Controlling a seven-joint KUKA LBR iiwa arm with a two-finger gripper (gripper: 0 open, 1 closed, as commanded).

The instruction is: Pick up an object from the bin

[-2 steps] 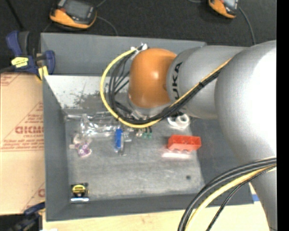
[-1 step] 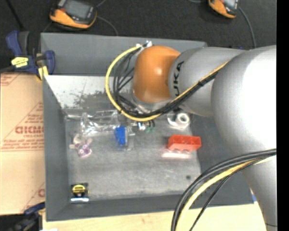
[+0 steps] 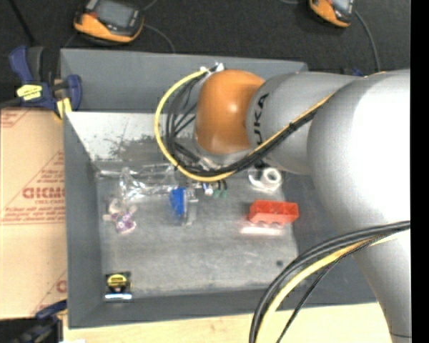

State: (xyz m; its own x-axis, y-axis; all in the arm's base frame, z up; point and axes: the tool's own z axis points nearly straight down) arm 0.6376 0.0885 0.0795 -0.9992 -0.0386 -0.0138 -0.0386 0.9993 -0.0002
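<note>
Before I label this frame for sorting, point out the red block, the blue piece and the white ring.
red block [image 3: 272,213]: camera view, middle of its top.
blue piece [image 3: 177,202]: camera view, middle of its body.
white ring [image 3: 259,183]: camera view, on its near rim.

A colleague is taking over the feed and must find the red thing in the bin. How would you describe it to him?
Take the grey metal bin and look at the right side of its floor, below the arm's orange cover. A flat red block lies there, just under a small white ring. It is the bin's one red thing; the blue piece lies further left.
</note>
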